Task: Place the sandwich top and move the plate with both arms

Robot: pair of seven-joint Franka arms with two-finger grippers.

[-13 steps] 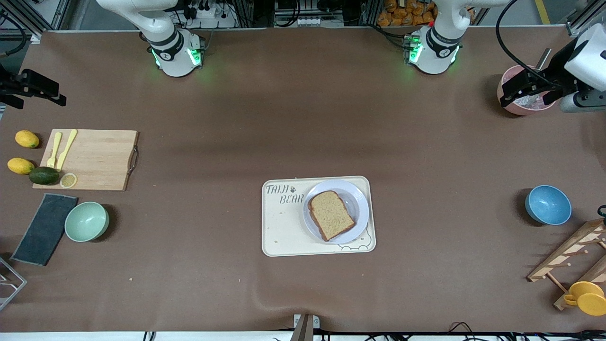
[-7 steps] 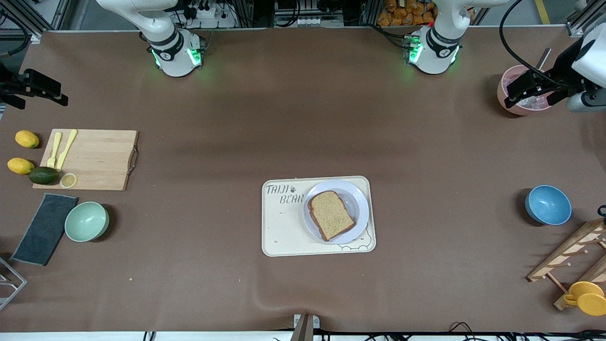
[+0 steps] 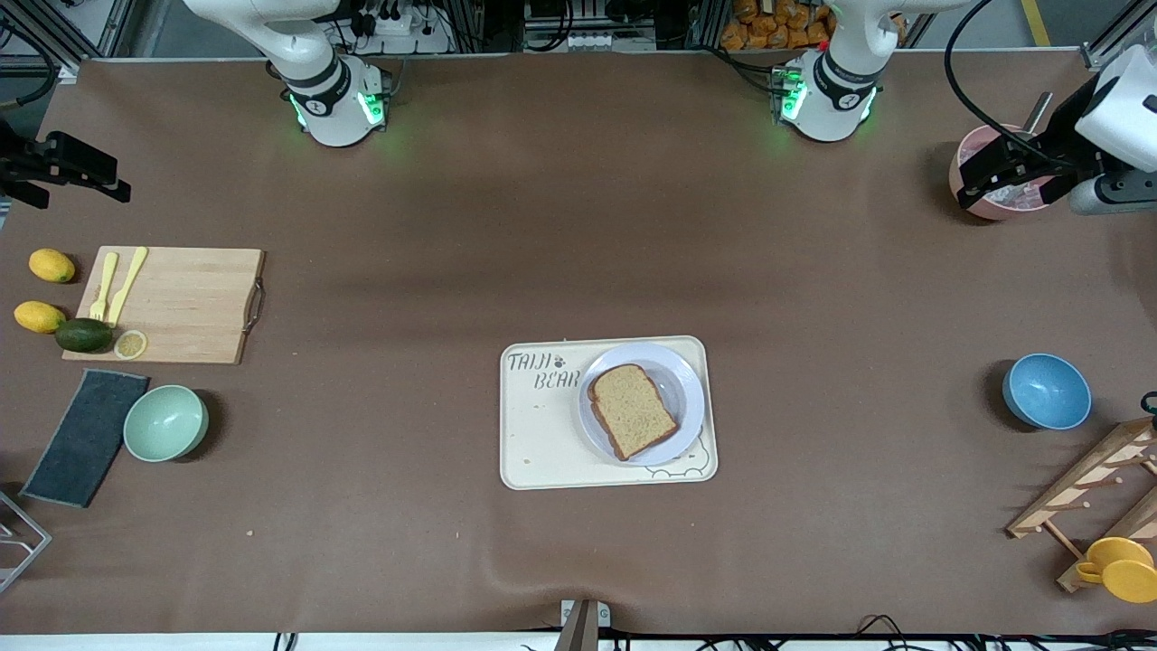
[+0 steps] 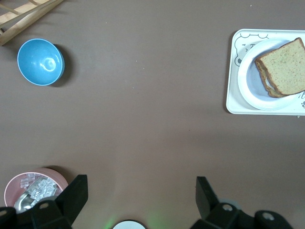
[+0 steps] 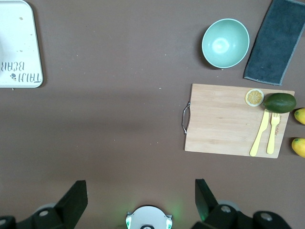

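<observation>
I see the bread (image 3: 633, 410) lying on the plate (image 3: 689, 391), on top of a second slice whose edge shows under it. The plate sits on the tray (image 3: 542, 443), at the end toward the left arm, and the tray lies mid-tabletop.

My left tool (image 3: 1003, 176) hangs over the pink bowl (image 3: 972, 203) at the left arm's end of the tabletop. In the left wrist view its fingers (image 4: 76, 193) stand wide apart with nothing between them, bare tabletop (image 4: 143, 119) showing in the gap. The blue bowl (image 3: 1047, 391) sits nearer the front camera than the pink one, beside a wooden rack (image 3: 1085, 488) with a yellow cup (image 3: 1119, 568).

My right tool (image 3: 77, 172) is up at the right arm's end, over the tabletop's edge. Its fingers (image 5: 74, 198) are likewise spread wide and hold nothing.

Near it on the tabletop lie a cutting board (image 3: 181, 305) carrying a yellow fork (image 3: 104, 285) and knife (image 3: 128, 282), with a lemon slice (image 3: 131, 344) and an avocado at its corner. Just beside the board are two lemons (image 3: 51, 265). Nearer the camera are a green bowl (image 3: 165, 423) and a dark cloth (image 3: 86, 438), side by side.
</observation>
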